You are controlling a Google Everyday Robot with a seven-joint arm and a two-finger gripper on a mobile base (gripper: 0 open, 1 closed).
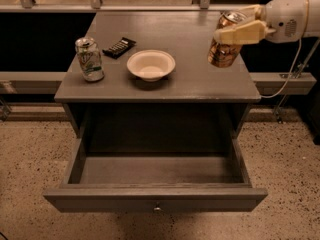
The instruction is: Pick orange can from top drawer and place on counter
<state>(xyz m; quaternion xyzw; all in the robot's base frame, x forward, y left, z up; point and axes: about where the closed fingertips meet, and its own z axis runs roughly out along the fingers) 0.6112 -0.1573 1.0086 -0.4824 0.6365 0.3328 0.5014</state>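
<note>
My gripper [231,33] is shut on the orange can [223,51], a brownish-orange metallic can with a silver top. It holds the can tilted, a little above the right part of the counter [200,79]. The cream fingers [242,32] wrap the can's upper half. The top drawer [155,196] is pulled fully out below, with a small round knob on its front panel. Nothing shows inside it.
A white-and-green dented can [90,59] stands at the counter's left. A black chocolate bar [119,46] lies behind it. A cream bowl [150,65] sits mid-counter. A white cable [292,69] hangs behind the arm at the right. The floor is speckled.
</note>
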